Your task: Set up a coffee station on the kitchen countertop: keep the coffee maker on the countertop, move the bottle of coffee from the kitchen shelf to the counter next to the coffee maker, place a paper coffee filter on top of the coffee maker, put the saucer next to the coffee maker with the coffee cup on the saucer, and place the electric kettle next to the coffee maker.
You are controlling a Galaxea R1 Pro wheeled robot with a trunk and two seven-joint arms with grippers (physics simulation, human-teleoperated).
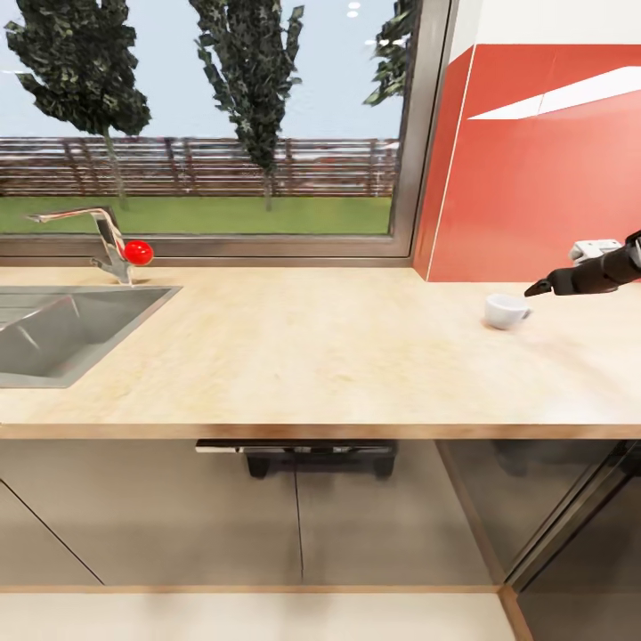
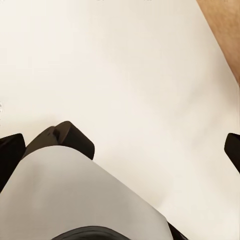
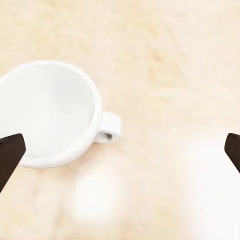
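Light-wood countertop (image 1: 294, 356) runs under the window, and the cup (image 1: 506, 311) stands upright on it, well right of the sink (image 1: 62, 329). Right arm reaches in level from the right, its gripper (image 1: 540, 288) just above and beside the cup, fingers (image 3: 10, 155) spread wide, clamping nothing. Left gripper (image 2: 120, 150) hangs over pale floor, fingers apart.

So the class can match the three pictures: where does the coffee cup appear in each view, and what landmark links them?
Head view: the coffee cup sits on the countertop at the right, just below the right pincer.
Left wrist view: not in it.
Right wrist view: cup at upper left, handle toward centre.
Shared landmark: the light-wood countertop under the cup.
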